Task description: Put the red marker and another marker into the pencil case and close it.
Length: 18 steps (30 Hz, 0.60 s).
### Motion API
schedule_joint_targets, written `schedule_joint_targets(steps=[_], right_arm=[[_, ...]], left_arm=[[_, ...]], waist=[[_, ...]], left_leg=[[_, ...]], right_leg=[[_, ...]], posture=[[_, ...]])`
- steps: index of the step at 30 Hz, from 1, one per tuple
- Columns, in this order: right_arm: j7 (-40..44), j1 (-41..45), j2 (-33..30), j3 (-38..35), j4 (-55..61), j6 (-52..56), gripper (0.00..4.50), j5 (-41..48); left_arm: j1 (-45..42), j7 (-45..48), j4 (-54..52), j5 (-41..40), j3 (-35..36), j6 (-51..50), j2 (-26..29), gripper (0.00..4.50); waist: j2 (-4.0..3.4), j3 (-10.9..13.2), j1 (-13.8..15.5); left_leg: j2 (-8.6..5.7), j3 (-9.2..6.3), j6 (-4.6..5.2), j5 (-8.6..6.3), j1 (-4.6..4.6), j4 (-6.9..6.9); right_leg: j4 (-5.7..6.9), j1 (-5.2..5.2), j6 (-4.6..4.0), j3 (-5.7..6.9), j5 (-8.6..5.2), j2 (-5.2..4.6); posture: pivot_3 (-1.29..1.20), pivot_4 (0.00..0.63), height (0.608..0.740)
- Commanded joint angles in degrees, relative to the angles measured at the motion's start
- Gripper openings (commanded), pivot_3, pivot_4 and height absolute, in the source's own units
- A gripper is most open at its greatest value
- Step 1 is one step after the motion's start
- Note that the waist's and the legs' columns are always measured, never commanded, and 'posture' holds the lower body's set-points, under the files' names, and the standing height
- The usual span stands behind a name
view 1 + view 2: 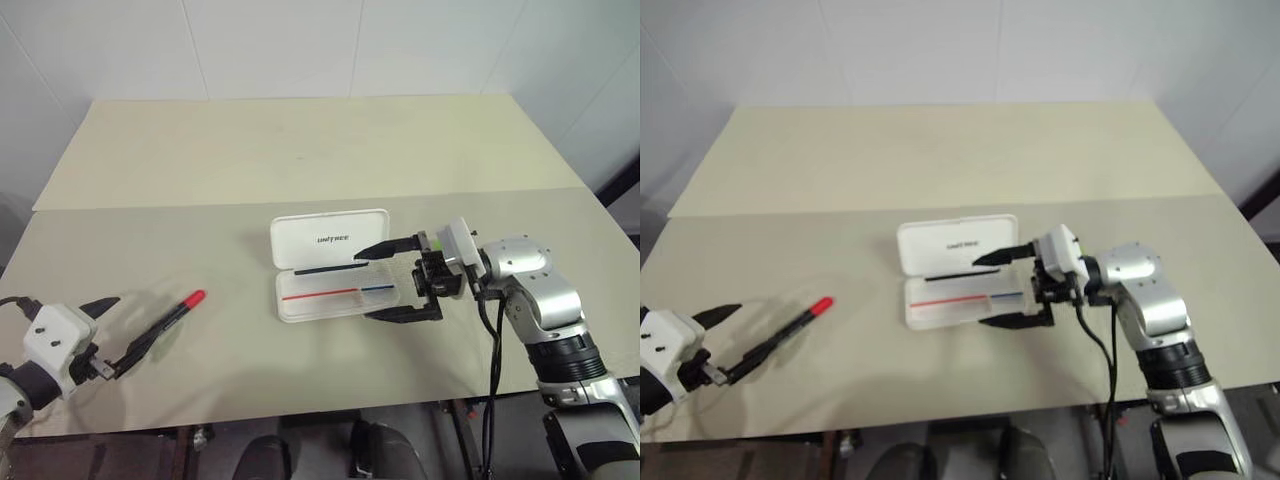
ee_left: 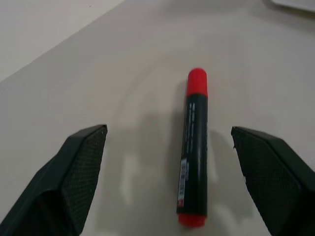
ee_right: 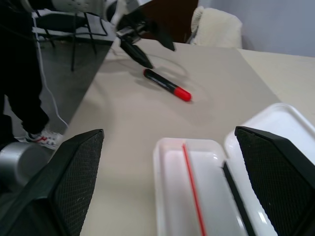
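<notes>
The red marker [image 1: 172, 316], black-barrelled with a red cap, lies on the table at the left. My left gripper [image 1: 128, 325] is open around its rear end, and the barrel [image 2: 193, 157] lies between the two fingers, touching neither. The pencil case [image 1: 330, 238] stands open in the middle, its lid folded back. Thin red, blue and black lines show in its tray [image 1: 300, 308]. My right gripper [image 1: 388, 284] is open and empty, its fingers straddling the tray's right end [image 3: 170, 196]. A patch of bright green [image 1: 432, 241] shows behind its base. I cannot tell whether it is the other marker.
The table's front edge [image 1: 300, 420] runs close below both arms. A seam [image 1: 150, 208] separates the near surface from the paler far one. Past the table's left side, a person's dark legs [image 3: 19, 88] and a chair [image 3: 74, 29] appear in the right wrist view.
</notes>
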<state>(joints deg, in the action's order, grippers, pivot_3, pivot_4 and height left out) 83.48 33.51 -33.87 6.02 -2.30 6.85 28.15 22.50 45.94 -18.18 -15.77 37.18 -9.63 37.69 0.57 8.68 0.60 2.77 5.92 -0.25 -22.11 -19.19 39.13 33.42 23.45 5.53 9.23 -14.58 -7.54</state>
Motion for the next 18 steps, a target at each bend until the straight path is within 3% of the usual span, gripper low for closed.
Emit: schedule_joint_targets(steps=[1, 16, 18], right_arm=[[0.6, 1.4, -0.8, -1.6, -0.3, -1.4, 4.5, -0.1], [0.0, 0.7, -3.4, -2.3, 2.3, -0.4, 4.5, 0.3], [-0.3, 0.7, -3.6, -2.5, 2.7, -0.3, 4.5, 0.4]], left_arm=[[-0.4, 0.3, 3.0, 0.6, -0.6, 3.6, 0.6, 4.31], [-10.9, 3.8, 20.0, 1.4, -12.3, 7.9, 2.3, 4.31], [-11.3, 3.5, 20.5, 1.5, -12.7, 8.0, 2.4, 3.92]], waist=[[0.0, 0.0, -0.1], [-0.07, 0.0, -0.6], [-0.07, 0.0, -0.6]], left_leg=[[0.02, 0.0, -0.01, -0.01, 0.01, 0.0], [0.01, 0.03, -0.03, -0.02, 0.05, -0.03], [0.0, 0.02, -0.03, -0.02, 0.07, -0.02]], right_leg=[[0.02, 0.0, -0.01, 0.0, -0.01, 0.0], [0.15, 0.03, -0.02, 0.05, -0.01, -0.05], [0.16, 0.01, -0.02, 0.04, -0.01, -0.09]], posture=[[0.0, 0.15, 0.74], [0.0, 0.15, 0.74], [0.0, 0.15, 0.74]])
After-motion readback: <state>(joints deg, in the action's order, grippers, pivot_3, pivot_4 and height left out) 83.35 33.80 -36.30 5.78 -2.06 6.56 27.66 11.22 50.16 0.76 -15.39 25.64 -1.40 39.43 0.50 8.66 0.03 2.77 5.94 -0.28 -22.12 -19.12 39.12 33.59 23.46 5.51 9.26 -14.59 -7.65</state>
